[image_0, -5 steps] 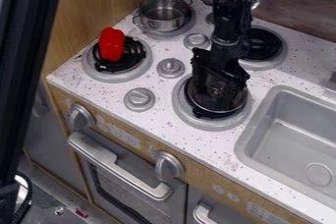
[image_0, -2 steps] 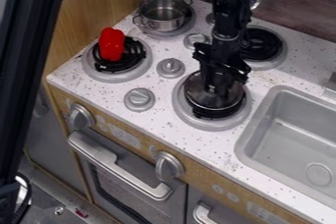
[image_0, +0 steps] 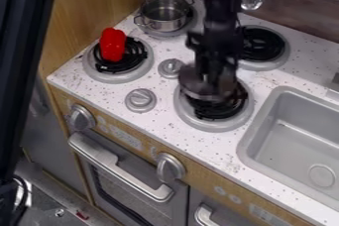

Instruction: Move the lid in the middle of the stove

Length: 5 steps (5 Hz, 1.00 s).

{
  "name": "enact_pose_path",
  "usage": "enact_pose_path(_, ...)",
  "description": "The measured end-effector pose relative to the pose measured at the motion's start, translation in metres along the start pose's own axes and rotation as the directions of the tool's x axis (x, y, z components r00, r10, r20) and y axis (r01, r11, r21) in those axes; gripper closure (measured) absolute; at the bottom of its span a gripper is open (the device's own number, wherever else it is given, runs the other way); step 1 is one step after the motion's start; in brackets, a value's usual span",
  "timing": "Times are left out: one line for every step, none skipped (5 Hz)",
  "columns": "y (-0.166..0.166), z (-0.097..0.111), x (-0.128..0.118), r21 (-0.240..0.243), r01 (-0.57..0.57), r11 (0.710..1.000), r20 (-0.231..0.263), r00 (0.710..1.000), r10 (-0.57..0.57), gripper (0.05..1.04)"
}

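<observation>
My gripper [image_0: 210, 77] hangs over the front right burner [image_0: 217, 124], shut on the middle of the metal lid [image_0: 193, 87]. The lid is raised and overlaps the burner's rear left edge, with much of the black coil bared in front of and to the right of it. Motion blur softens both, and the gripper hides part of the lid's top.
A steel pot [image_0: 164, 14] stands on the rear left burner. On the front left burner lies a red pepper [image_0: 113, 44]. Knobs [image_0: 141, 100] rise between the burners, and the sink [image_0: 291, 136] is at the right.
The gripper came up off the burner with the lid and shifted left and toward the back. Earlier the lid rested on the front right burner; the pot and pepper have not moved.
</observation>
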<state>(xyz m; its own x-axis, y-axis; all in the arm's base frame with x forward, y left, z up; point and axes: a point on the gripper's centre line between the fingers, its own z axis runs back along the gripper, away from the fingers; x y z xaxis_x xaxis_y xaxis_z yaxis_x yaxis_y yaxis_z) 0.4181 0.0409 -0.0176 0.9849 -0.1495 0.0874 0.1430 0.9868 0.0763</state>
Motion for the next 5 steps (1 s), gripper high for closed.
enact_pose_path(0.03, 0.026, 0.028, 0.008, -0.024, 1.0, 0.086, 0.996, 0.024, 0.815)
enact_pose_path(0.045, 0.006, 0.039, -0.004, -0.036, 0.999, 0.055, 0.998, 0.036, 0.815)
enact_pose_path(0.057, -0.006, 0.046, -0.004, -0.053, 0.999, 0.04, 0.998, 0.053, 0.815)
enact_pose_path(0.064, -0.021, 0.04, 0.004, -0.056, 0.998, -0.008, 0.998, 0.056, 0.815)
enact_pose_path(0.07, -0.031, 0.028, 0.015, -0.059, 0.998, -0.035, 0.998, 0.06, 0.815)
